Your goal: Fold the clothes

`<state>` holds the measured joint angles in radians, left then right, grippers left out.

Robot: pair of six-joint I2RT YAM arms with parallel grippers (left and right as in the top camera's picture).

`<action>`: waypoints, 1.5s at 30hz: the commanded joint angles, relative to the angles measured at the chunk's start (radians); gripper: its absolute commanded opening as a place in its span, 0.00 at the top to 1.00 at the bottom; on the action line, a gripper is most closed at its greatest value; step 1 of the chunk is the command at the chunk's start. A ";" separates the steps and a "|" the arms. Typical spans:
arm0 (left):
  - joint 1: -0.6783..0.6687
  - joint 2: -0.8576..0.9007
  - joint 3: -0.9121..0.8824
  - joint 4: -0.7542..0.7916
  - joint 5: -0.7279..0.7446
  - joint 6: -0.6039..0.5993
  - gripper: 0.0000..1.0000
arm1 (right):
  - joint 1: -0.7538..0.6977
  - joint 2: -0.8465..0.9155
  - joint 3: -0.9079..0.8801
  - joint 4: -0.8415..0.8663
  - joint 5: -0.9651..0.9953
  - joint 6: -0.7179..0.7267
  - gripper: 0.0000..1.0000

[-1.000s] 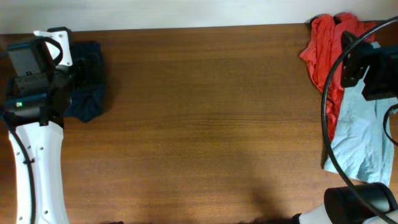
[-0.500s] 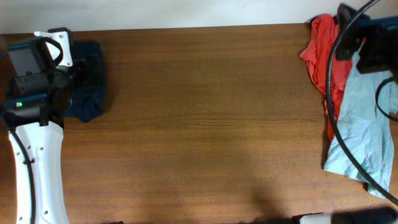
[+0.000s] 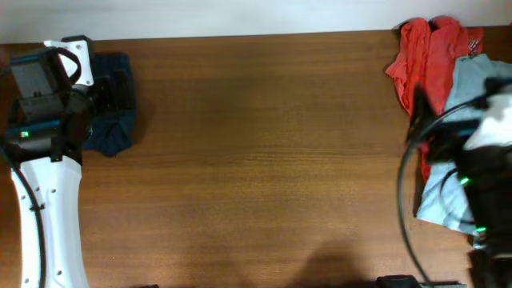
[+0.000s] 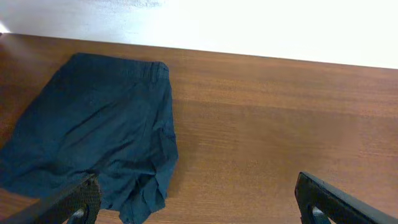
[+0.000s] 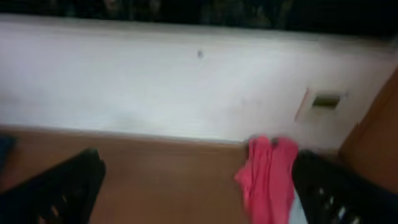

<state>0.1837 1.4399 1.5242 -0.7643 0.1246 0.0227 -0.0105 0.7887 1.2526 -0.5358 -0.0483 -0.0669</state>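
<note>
The dark navy-blue shorts [image 3: 116,104] lie crumpled at the table's far left, partly under my left arm. In the left wrist view the shorts [image 4: 99,130] spread flat with a bunched lower edge. My left gripper [image 4: 196,205] is open and empty, its left finger over the shorts' lower edge and its right finger over bare wood. My right gripper [image 5: 199,186] is open and empty, held above the table's right side and facing the back wall. In the overhead view the right arm's body [image 3: 480,160] shows, blurred, and so do its jaws.
A red garment [image 3: 424,64] and a pale blue-grey shirt [image 3: 468,128] lie heaped at the right edge; the red one also shows in the right wrist view [image 5: 267,180]. A white wall runs behind the brown wooden table [image 3: 264,160].
The right arm has swung from the back right corner toward the front, uncovering the red garment and the pale shirt. The left arm and the shorts have not moved.
</note>
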 commanded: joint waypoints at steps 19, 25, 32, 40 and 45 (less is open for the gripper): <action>0.000 -0.006 0.009 -0.001 0.011 0.004 0.01 | -0.031 -0.620 -1.054 0.455 -0.076 -0.002 0.01; 0.000 -0.006 0.009 -0.001 0.011 0.004 0.01 | -0.031 -0.689 -1.162 0.461 -0.063 -0.002 0.02; 0.000 -0.006 0.009 -0.001 0.011 0.004 0.01 | -0.030 -0.752 -1.244 0.472 -0.047 -0.002 0.02; 0.000 -0.006 0.009 -0.001 0.011 0.004 0.01 | -0.029 -0.786 -1.247 0.464 0.000 -0.003 0.02; 0.000 -0.006 0.009 -0.001 0.011 0.004 0.01 | -0.030 -0.785 -1.247 0.464 0.000 -0.003 0.02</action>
<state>0.1837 1.4399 1.5242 -0.7666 0.1242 0.0231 -0.0330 0.0147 0.0151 -0.0731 -0.0685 -0.0677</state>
